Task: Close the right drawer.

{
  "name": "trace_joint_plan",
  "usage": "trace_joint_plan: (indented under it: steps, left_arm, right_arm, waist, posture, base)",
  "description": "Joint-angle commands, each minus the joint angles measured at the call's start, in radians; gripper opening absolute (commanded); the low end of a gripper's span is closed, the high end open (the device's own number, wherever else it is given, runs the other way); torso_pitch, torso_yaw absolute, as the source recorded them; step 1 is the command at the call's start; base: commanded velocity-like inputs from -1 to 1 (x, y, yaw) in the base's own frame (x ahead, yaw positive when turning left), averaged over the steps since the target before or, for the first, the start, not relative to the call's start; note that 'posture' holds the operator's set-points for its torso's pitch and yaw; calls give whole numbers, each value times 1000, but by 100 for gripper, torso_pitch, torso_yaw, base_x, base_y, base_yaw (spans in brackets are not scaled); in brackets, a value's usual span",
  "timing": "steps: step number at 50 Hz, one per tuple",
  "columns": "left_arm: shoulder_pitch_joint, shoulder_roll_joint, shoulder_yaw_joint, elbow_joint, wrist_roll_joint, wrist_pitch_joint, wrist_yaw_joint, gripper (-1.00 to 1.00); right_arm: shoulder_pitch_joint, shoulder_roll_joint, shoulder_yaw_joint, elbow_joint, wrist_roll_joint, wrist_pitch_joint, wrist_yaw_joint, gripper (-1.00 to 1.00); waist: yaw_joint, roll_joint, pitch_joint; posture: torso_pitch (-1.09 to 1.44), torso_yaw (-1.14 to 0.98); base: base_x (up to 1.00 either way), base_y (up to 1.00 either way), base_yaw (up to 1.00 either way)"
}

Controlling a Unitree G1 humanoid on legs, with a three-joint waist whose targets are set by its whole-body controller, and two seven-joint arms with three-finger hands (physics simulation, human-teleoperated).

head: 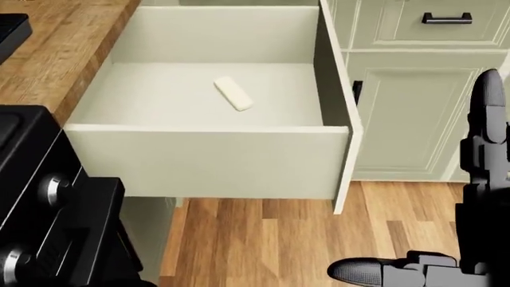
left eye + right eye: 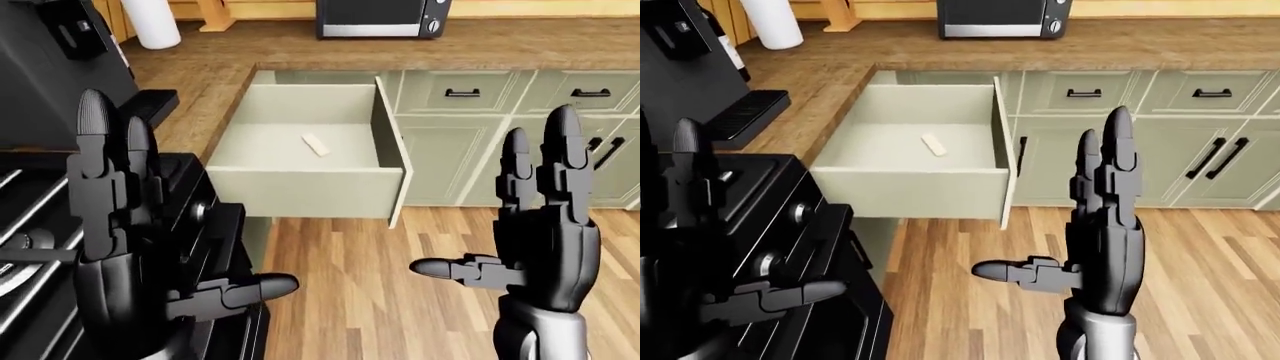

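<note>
The cream drawer (image 1: 207, 161) stands pulled far out of the cabinet run under the wooden counter. Its taller front panel (image 1: 344, 128) faces the head view's right, with a black handle (image 1: 357, 91) just behind its edge. A small white bar (image 1: 234, 94) lies on the drawer floor. My left hand (image 2: 190, 217) is raised at the left-eye view's lower left, open, fingers upright, over the stove. My right hand (image 2: 490, 202) is raised open at the lower right, thumb pointing left, below and right of the front panel. Neither hand touches the drawer.
A black stove (image 1: 48, 239) with knobs (image 1: 54, 190) fills the left, next to the drawer. Green-grey cabinets with black handles (image 2: 462, 93) run along the right. A microwave (image 2: 380, 19) and a paper roll (image 2: 155, 19) stand on the wooden counter (image 2: 500, 49). Wood floor (image 2: 400, 285) lies below the drawer.
</note>
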Motion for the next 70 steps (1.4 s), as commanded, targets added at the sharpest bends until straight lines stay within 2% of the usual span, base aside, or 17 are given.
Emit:
trace_joint_plan:
  steps: [1, 8, 12, 13, 15, 20, 24, 33, 37, 38, 40, 47, 50, 59, 63, 64, 70]
  left_arm:
    - [-9, -3, -7, -34, 0, -18, 1, 100]
    - [-11, -3, -8, -35, 1, -15, 2, 100]
    - [-10, -3, -10, -34, 1, -16, 2, 100]
    - [-9, -3, -9, -34, 1, -16, 2, 100]
    - [-8, -3, -10, -34, 1, -18, 3, 100]
    - [-6, -3, -14, -30, 4, -23, 4, 100]
    - [-5, -2, -15, -31, 5, -22, 4, 100]
    - [-6, -2, -15, -31, 6, -20, 5, 100]
    - [-5, -2, -14, -31, 4, -21, 4, 100]
    - [-5, -2, -13, -32, 4, -21, 4, 100]
    - [-5, -2, -13, -32, 4, -21, 4, 100]
    - [-7, -2, -12, -31, 3, -20, 5, 100]
    - [-11, -3, -13, -32, 5, -15, 5, 100]
    - [-14, -2, -14, -31, 6, -14, 7, 100]
    - [-11, -2, -16, -27, 7, -19, 7, 100]
    - [-10, -2, -16, -29, 7, -19, 7, 100]
    - [-10, -2, -16, -33, 7, -15, 6, 100]
  right_arm:
    - [-11, -7, -8, -36, 2, -29, -1, 100]
    - [-10, -6, -5, -38, 0, -28, -1, 100]
    - [-9, -6, -5, -42, 0, -24, -2, 100]
    - [-10, -6, -4, -44, -1, -21, -2, 100]
    - [-10, -6, -2, -49, -2, -16, -3, 100]
    - [-10, -6, -3, -47, -2, -16, -2, 100]
    - [-6, -6, -4, -25, -2, -39, 1, 100]
    - [-2, -6, -2, -21, -3, -47, 3, 100]
    - [-3, -5, -3, -24, -4, -44, 0, 100]
    - [-3, -5, -3, -26, -4, -42, 0, 100]
    - [-4, -5, -4, -32, -3, -35, -2, 100]
    - [-8, -6, -3, -48, -4, -14, -4, 100]
    - [-12, -7, -5, -49, -2, -9, -4, 100]
    - [-11, -7, -10, -30, 2, -29, 0, 100]
    - [-10, -7, -12, -26, 3, -33, 1, 100]
    - [-10, -7, -13, -22, 5, -36, 1, 100]
    - [-10, -6, -9, -31, 2, -26, -1, 100]
  waist:
    - [-4, 14, -9]
    - [1, -35, -5]
    - [-3, -135, -32]
    - [-16, -83, -13]
    - [-13, -96, -10]
    - [-11, -49, 0]
    - [-16, 40, -19]
    - [2, -28, -8]
    - [3, -117, -29]
    - [-9, -88, -19]
    - [-10, -94, -13]
    - [-17, -29, 7]
    - [-19, 49, -18]
    - [11, -25, -8]
    - [14, -113, -31]
    - [-3, -87, -20]
    - [-16, -69, -4]
  posture:
    - [0, 0]
    - [0, 0]
    - [0, 0]
    - [0, 0]
    - [0, 0]
    - [0, 0]
    - [0, 0]
    - [0, 0]
    - [0, 0]
    - [0, 0]
    - [0, 0]
    - [0, 0]
    - [0, 0]
    - [0, 0]
    - [0, 0]
    - [0, 0]
    - [0, 0]
  base:
    - [15, 0, 0]
    - [16, 0, 0]
    - [16, 0, 0]
    - [16, 0, 0]
    - [16, 0, 0]
    - [16, 0, 0]
    - [16, 0, 0]
    - [16, 0, 0]
    - [16, 0, 0]
    - [15, 0, 0]
    - [22, 0, 0]
    - [31, 0, 0]
    - [32, 0, 0]
    - [31, 0, 0]
    - [31, 0, 0]
    - [32, 0, 0]
    - [32, 0, 0]
